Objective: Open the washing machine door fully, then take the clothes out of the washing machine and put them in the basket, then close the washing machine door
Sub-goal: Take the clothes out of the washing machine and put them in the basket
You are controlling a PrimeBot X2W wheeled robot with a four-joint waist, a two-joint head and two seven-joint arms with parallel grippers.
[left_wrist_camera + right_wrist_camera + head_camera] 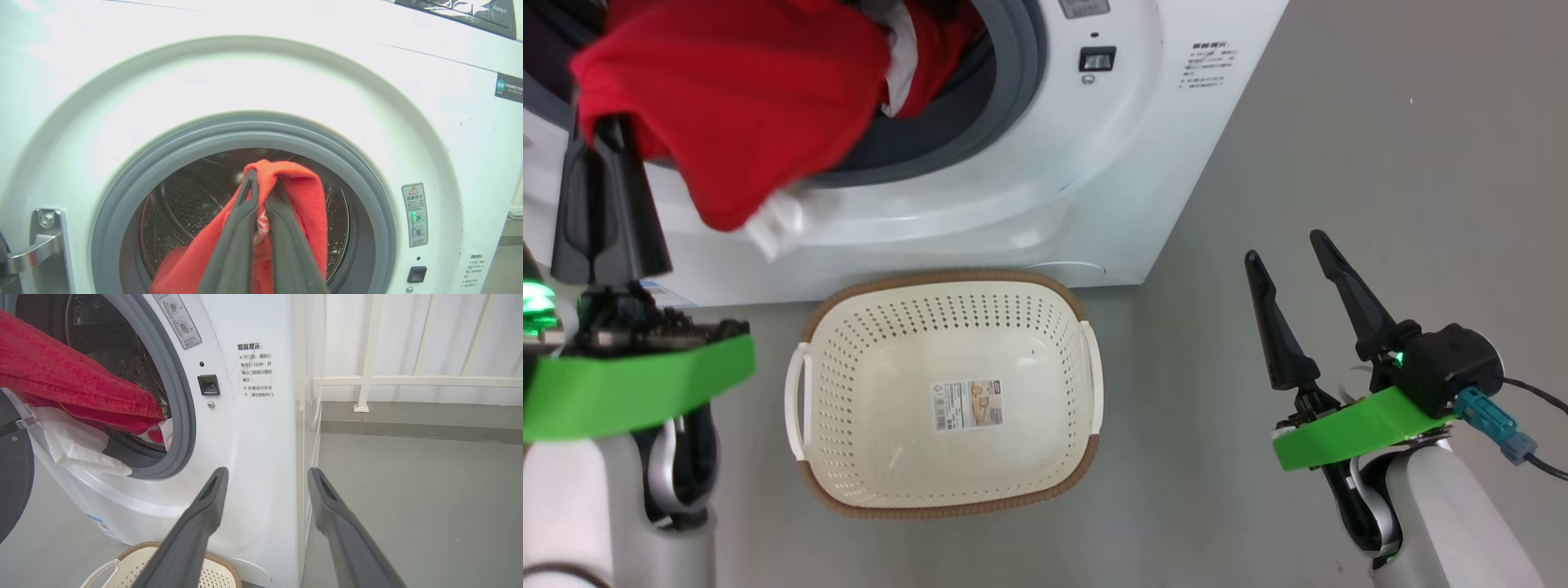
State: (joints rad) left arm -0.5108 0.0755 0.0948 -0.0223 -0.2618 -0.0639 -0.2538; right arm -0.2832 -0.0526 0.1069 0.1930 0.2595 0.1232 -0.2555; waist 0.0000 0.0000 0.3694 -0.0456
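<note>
head view: the left end effector [605, 135] pinches the clothes [735, 90], half out of the washing machine [1013, 204]; the basket [947, 282] sits just below. left wrist view: its fingers [241, 228] press red fabric at the drum mouth. right wrist view: the right end effector [267, 473] is spread. best to pull back until the cloth clears the seal [182, 416], then lower over the basket.

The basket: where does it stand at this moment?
In the head view the basket stands on the floor at the centre, just in front of the washing machine, below the clothes hanging from its opening.
</note>
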